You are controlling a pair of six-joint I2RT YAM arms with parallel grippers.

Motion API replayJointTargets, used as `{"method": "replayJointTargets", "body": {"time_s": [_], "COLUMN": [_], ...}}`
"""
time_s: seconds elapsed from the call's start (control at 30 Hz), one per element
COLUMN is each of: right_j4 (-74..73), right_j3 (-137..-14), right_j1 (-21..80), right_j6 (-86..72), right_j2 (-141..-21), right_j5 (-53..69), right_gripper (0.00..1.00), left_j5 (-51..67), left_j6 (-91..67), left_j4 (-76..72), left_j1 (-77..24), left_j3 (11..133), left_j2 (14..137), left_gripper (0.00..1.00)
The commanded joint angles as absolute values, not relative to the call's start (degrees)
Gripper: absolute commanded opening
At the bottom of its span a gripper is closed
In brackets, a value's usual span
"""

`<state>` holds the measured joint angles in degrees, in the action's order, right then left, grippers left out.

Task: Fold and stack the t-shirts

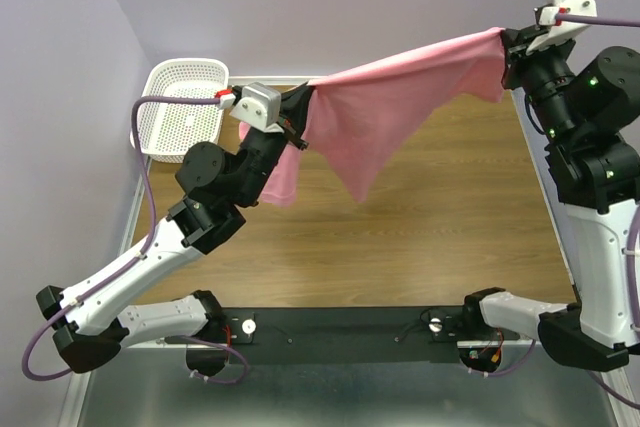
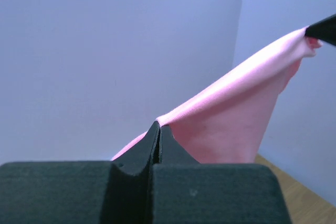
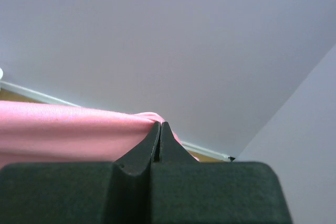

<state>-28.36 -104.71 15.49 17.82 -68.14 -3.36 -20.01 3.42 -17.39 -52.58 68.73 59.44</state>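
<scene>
A salmon-pink t-shirt hangs stretched in the air above the wooden table, its top edge taut between both arms and its lower part drooping to a point. My left gripper is shut on the t-shirt's left end, the cloth running away from the closed fingertips. My right gripper is shut on the t-shirt's right end, pink cloth lying left of its closed tips. A fold of the t-shirt hangs behind the left arm.
A white plastic mesh basket stands at the table's far left corner, beside the left wrist. The wooden table lies under the hanging cloth. Lilac walls close in at the back and sides.
</scene>
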Motion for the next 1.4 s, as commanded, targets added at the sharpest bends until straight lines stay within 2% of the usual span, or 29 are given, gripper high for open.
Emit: {"method": "replayJointTargets", "body": {"time_s": [0.0,0.3,0.53,0.63,0.73,0.83,0.9,1.0,1.03,1.1,1.23,1.27,1.3,1.33,1.37], "right_j4": [-28.13,-28.91,-28.92,-28.92,-29.00,-28.92,-28.92,-28.83,-28.92,-29.44,-46.63,-53.46,-57.01,-60.17,-63.16], "right_j3": [-106.87,-105.30,-103.09,-108.26,-117.20,-124.16,-123.93,-112.81,-108.59,-94.44,-78.79,-73.36,-70.95,-69.27,-67.78], "right_j1": [15.29,15.29,15.29,15.29,15.21,15.12,15.03,15.03,15.03,15.03,15.03,15.03,15.03,15.03,15.03], "right_j6": [17.14,16.35,16.96,18.28,19.33,19.25,19.07,21.34,22.49,27.40,41.45,46.70,46.76,50.33,50.27], "right_j2": [-66.89,-65.13,-69.51,-75.74,-81.37,-83.32,-82.01,-73.68,-68.00,-60.85,-50.83,-47.15,-45.37,-43.87,-42.64], "right_j5": [-6.68,-3.87,-1.67,-2.37,-4.65,-3.87,-0.98,7.27,9.64,17.20,25.65,27.93,28.47,28.48,28.04], "right_gripper": [0.01,0.00,0.01,0.01,0.01,0.00,0.01,0.01,0.00,0.01,0.01,0.02,0.07,0.33,0.49], "left_j5": [-20.48,-14.78,-14.32,-11.88,-8.44,-6.16,-3.45,0.77,2.27,5.44,12.90,13.70,14.41,14.85,14.94], "left_j6": [6.24,4.22,3.78,2.29,1.84,2.90,3.25,3.69,3.52,2.73,-6.56,-11.99,-15.52,-18.60,-21.68], "left_j4": [-13.80,-13.27,-15.81,-15.13,-11.97,-12.30,-12.74,-15.28,-17.99,-19.42,-18.90,-18.37,-18.02,-16.80,-16.09], "left_j1": [-52.47,-52.47,-51.95,-47.55,-42.38,-41.40,-41.22,-41.22,-41.13,-41.22,-42.71,-45.93,-47.88,-49.73,-54.44], "left_j3": [69.52,70.49,71.98,77.34,91.88,97.98,99.76,91.00,82.27,73.43,53.21,46.13,42.75,39.93,35.03], "left_j2": [58.45,56.69,62.30,68.47,77.40,80.32,80.60,75.08,70.27,65.41,56.00,53.64,52.66,51.95,50.03], "left_gripper": [0.00,0.00,0.00,0.00,0.00,0.00,0.00,0.00,0.00,0.00,0.00,0.00,0.04,0.27,0.40]}}
